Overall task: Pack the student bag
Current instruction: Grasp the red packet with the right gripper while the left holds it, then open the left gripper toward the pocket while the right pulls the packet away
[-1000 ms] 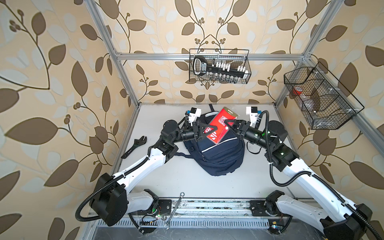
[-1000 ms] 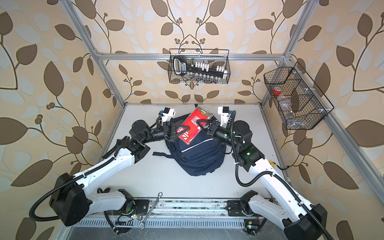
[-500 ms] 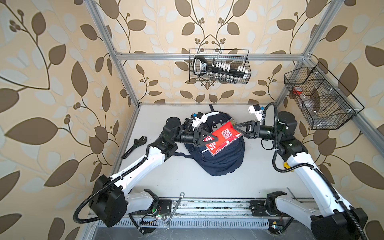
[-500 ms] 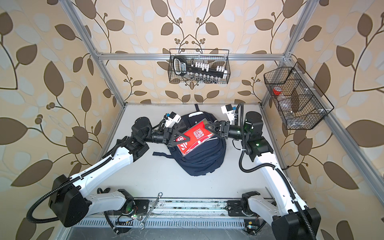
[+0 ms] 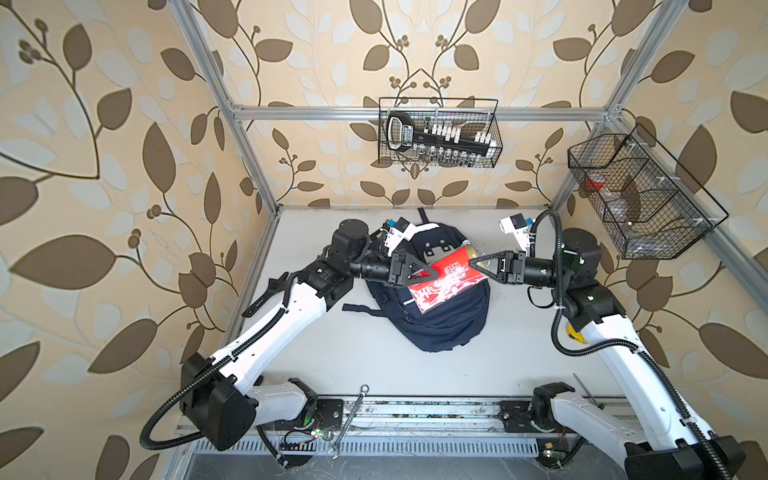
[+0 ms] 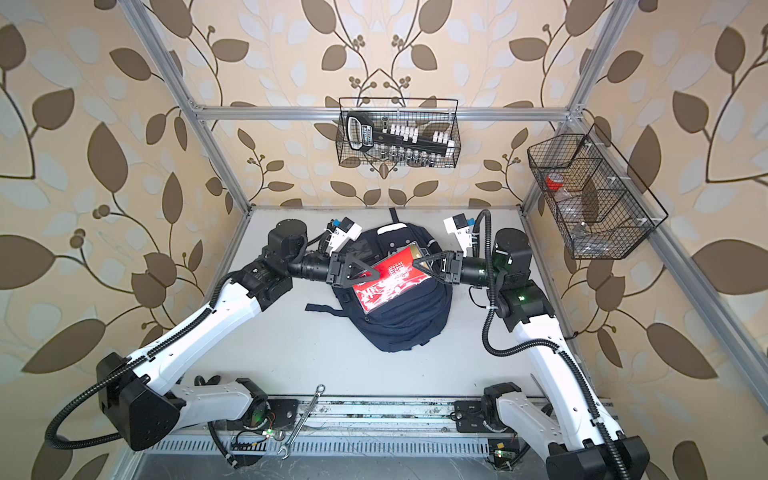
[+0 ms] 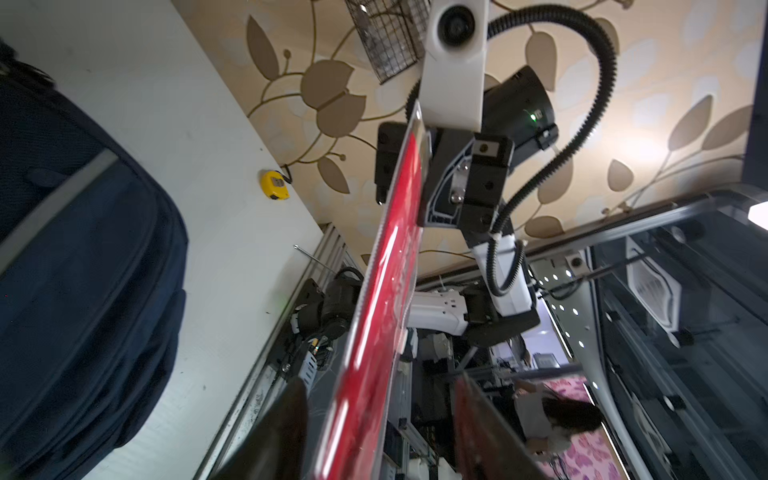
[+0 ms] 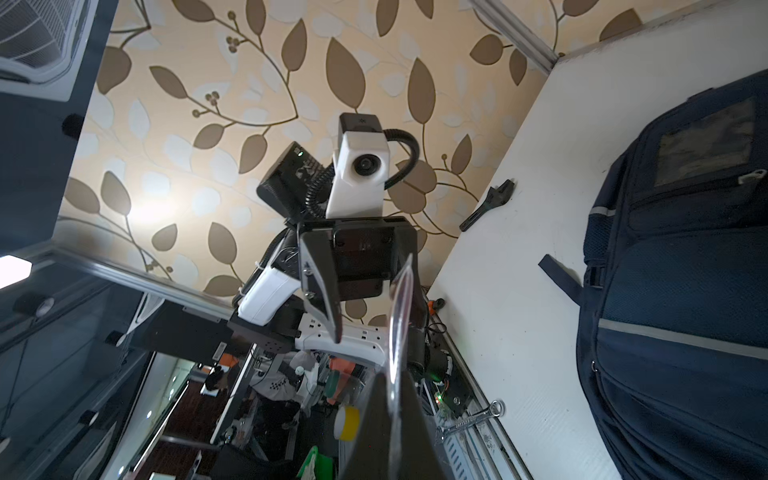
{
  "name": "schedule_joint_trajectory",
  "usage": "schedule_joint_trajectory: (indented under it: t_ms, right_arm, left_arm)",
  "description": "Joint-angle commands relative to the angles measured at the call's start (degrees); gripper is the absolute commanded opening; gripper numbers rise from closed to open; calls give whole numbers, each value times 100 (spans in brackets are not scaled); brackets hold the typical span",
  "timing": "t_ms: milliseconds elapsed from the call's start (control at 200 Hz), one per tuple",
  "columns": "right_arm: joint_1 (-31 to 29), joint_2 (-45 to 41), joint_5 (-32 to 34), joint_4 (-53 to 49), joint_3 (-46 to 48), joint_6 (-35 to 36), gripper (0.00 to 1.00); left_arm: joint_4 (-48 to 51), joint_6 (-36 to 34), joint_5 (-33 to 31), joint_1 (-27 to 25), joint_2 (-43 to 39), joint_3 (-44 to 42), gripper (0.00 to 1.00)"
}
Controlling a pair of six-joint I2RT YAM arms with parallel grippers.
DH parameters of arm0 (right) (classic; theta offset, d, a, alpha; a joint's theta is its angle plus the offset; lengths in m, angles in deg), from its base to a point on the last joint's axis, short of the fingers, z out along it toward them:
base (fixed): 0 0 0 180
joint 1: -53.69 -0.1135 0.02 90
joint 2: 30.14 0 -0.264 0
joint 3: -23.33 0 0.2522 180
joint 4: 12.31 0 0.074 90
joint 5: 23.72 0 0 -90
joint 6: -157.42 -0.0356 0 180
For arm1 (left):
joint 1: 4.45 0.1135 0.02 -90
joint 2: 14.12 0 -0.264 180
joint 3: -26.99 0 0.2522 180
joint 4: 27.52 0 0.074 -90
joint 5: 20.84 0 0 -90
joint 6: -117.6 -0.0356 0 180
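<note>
Within the last second the red packet (image 5: 444, 279) has swung from a steep tilt to a shallower slant. The left gripper (image 5: 430, 272) has let its jaws spread, and the right gripper (image 5: 477, 262) has pressed its jaws onto the packet's end nearer the right edge of the worktop (image 5: 365, 361). This reads as a hand-over just finishing, with the packet now hanging from the right grip alone. In the left wrist view it runs edge-on between the spread left fingers (image 7: 282, 424); whether it brushes one of them I cannot tell. At the front edge a spanner (image 5: 350, 419) lies across the rail, with bare worktop behind it. Further in, the bag (image 5: 449, 324) lies flat at the middle, its top toward the back edge, and the packet hangs in the air over its upper half, clear of the fabric. A yellow tape measure (image 7: 274, 185) sits by the right edge and a dark wrench (image 8: 486, 203) by the left. Beyond them, one wire basket (image 5: 496, 129) hangs on the back wall and another (image 5: 681, 170) on the right wall. Nothing looks packed yet and no open zip shows, so the left arm probably has to draw clear and open the bag. A pinch on one end of a slick sleeve may let it droop or slip.
</note>
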State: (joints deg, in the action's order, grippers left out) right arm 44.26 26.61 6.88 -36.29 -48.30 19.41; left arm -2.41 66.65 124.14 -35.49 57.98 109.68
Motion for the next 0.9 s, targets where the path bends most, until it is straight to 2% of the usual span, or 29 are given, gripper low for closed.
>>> schedule_joint_trajectory:
  t_ms: [0, 160, 295, 370, 420, 505, 555, 635, 705, 725, 815, 895]
  right_arm:
    - [129, 76, 1174, -1158, -391, 626, 0]
    - [328, 232, 2802, -2349, -678, 914, 0]
    - [595, 36, 3900, -2923, -650, 838, 0]
    - [854, -98, 4226, -3174, -552, 808, 0]
    - [1055, -213, 4320, -3288, -414, 796, 0]
    - [1441, -407, 4402, -3485, -199, 817, 0]
    - [1661, -523, 4402, -3592, -66, 862, 0]
    - [1961, -692, 4269, -3686, 152, 939, 0]
    - [2125, -806, 4094, -3710, 293, 999, 0]
    - [2144, -826, 4078, -3723, 320, 1019, 0]
    - [2154, -868, 4052, -3782, 384, 1082, 0]
    - [2156, -874, 3971, -3804, 400, 1100, 0]
  left_arm:
    - [2205, -1526, -1972, 45, 95, 581, 72]
    - [2732, -2006, -3408, -119, 142, 529, 70]
    - [3079, -2519, -4792, -888, 397, 601, 68]
    - [3073, -2715, -5233, -1362, 639, 622, 65]
    - [2938, -2729, -5573, -1631, 749, 577, 67]
    - [2839, -2674, -5674, -1892, 1005, 671, 69]
    - [2932, -2636, -5715, -1997, 1436, 874, 70]
    - [3120, -2541, -5557, -2062, 1879, 1249, 72]
    - [3012, -2638, -5285, -2125, 2111, 1398, 94]
    - [2959, -2674, -5290, -2159, 2151, 1403, 98]
    - [2807, -2835, -5359, -2255, 2347, 1476, 90]
    - [2910, -2849, -5601, -2298, 2617, 1652, 88]
